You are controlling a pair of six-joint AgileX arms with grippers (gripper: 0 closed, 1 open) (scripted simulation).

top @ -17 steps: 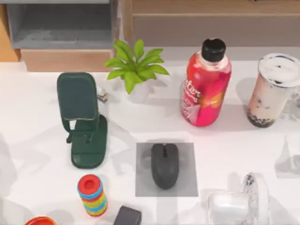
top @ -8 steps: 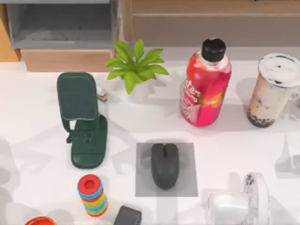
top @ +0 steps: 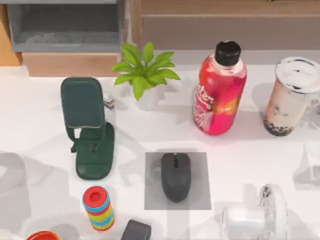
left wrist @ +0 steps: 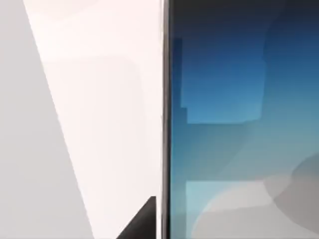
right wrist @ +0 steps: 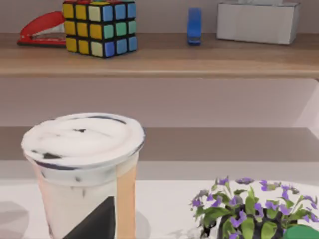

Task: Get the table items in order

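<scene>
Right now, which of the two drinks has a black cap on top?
The red bottle does. It stands left of the milk tea cup, whose flat lid is white, not black.

The smartphone (left wrist: 239, 119) runs off the left wrist view's edges; the milk-tea cup's (right wrist: 84, 179) base is cut off.

White table (top: 40, 120) carries: green phone stand (top: 90, 130) at left, potted plant (top: 145, 75) & red bottle (top: 219, 90) at back, milk-tea cup (top: 290, 95) at right. Mouse (top: 175, 176) on grey mat (top: 200, 190) at centre; ring stack (top: 98, 207) near front; smartphone (left wrist: 239, 124) held up in left gripper.
</scene>
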